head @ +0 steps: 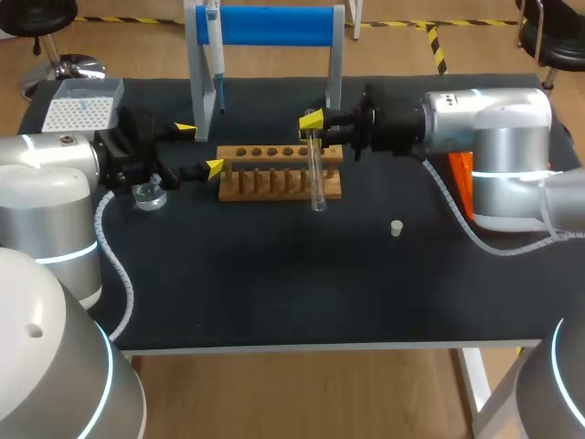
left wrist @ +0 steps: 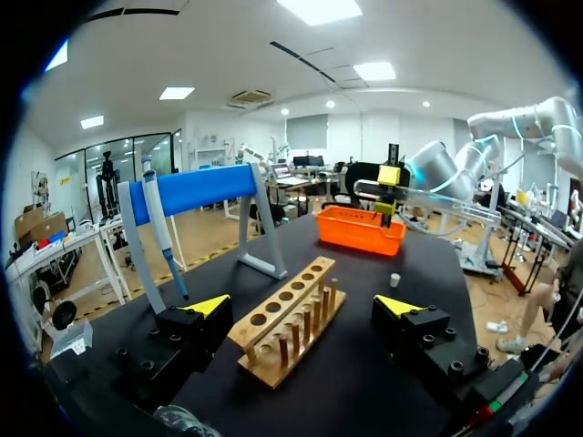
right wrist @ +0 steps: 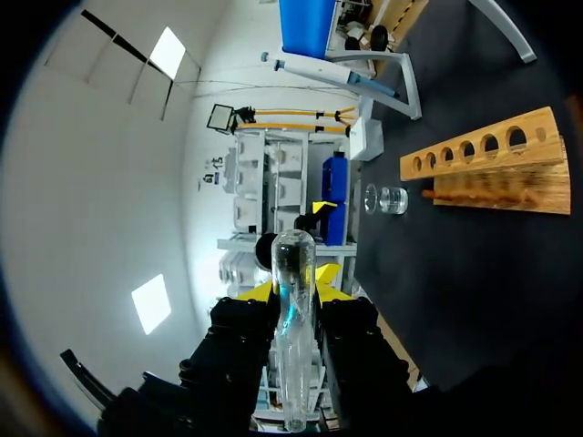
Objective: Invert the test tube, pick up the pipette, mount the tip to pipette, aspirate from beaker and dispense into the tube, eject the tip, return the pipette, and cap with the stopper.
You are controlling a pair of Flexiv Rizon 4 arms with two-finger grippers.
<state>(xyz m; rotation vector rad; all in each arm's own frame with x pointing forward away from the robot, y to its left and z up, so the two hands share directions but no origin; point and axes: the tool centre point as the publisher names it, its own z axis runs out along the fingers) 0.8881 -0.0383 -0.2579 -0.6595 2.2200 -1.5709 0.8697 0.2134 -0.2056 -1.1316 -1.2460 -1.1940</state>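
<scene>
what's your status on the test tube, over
Right end effector shut on test tube, raised at the rack's right end. Left end effector open, at the rack's left end. Pipette on its stand, stopper loose on table.

A black-topped table [head: 274,293] carries a wooden rack [head: 280,179] near its middle. From the rack, a blue-barred stand [head: 274,26] sits at 12 o'clock, a tip box [head: 84,103] at 10 and a glass beaker [head: 149,195] at 9. A small stopper [head: 397,228] lies at 4 and an orange tray [head: 462,174] at 3.

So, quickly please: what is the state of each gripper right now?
Left gripper: open, holding nothing.
Right gripper: closed on the clear glass test tube.
</scene>
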